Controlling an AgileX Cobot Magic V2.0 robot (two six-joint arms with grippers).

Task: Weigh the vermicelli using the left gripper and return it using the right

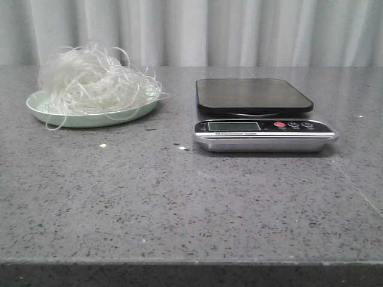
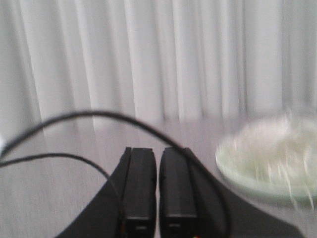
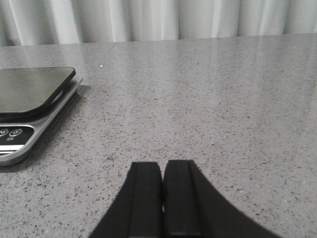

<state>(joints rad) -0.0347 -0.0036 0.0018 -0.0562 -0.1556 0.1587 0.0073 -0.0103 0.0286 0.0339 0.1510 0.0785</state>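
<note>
Vermicelli sits heaped in a loose whitish tangle on the mint-green plate at the upper left of the front view, a few strands looping over the rim; the kitchen scale stands well apart at centre right on the grey speckled table, its dark platform bare. Left gripper has its black fingers pressed together, the blurred plate at the right edge of its wrist view; right gripper is likewise pressed together, low over the table, the scale at that frame's left edge.
</note>
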